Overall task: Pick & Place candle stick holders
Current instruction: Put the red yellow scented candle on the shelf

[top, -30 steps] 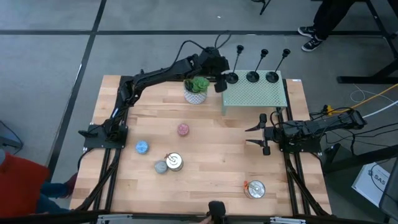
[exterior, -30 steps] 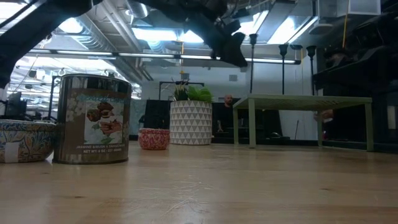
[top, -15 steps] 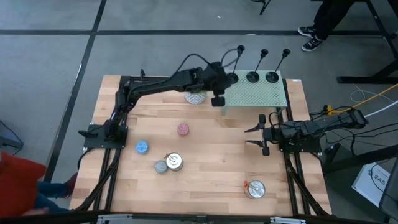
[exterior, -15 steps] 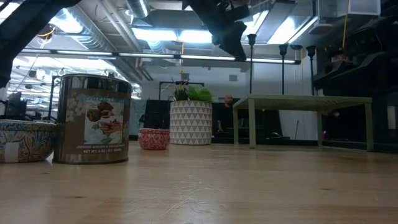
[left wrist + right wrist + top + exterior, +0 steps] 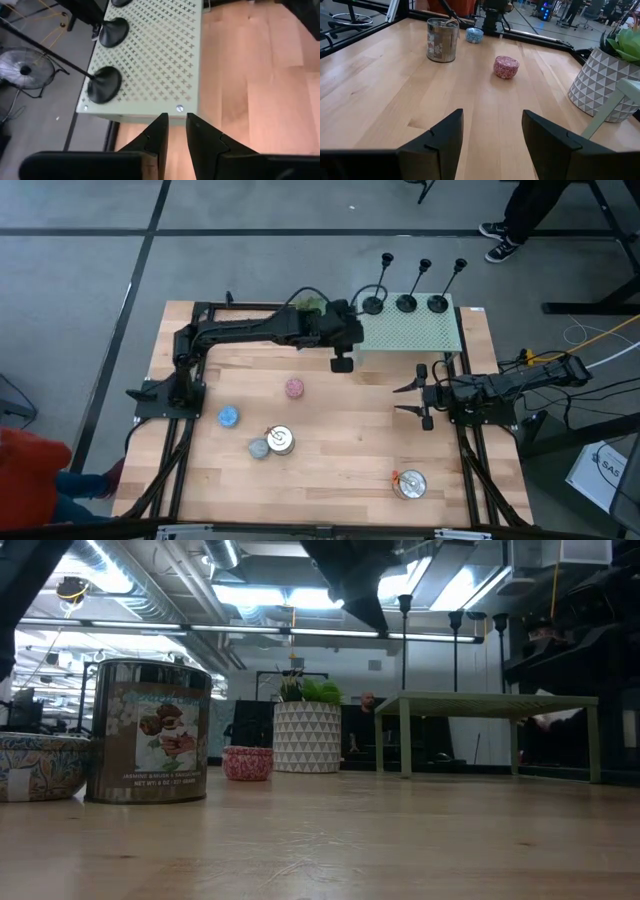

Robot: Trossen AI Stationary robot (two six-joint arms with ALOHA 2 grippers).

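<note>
Wooden bench (image 5: 340, 450) under me carries a pale green perforated stand (image 5: 410, 332) at its far side, and all three candle stick holders (image 5: 405, 302) stand in a row along the stand's far edge, stems upright. My left end effector (image 5: 173, 131) hangs just off the stand's near left corner, above the wood; its fingers are nearly together with only a thin gap between them, pinching nothing. My right end effector (image 5: 412, 398) waits near the bench's right edge, jaws spread and empty. A triangle-patterned plant pot (image 5: 307, 737) sits beside the stand, with a pink candle (image 5: 294, 388), a blue candle (image 5: 229, 417) and a silver tin (image 5: 280, 440) nearer the front
</note>
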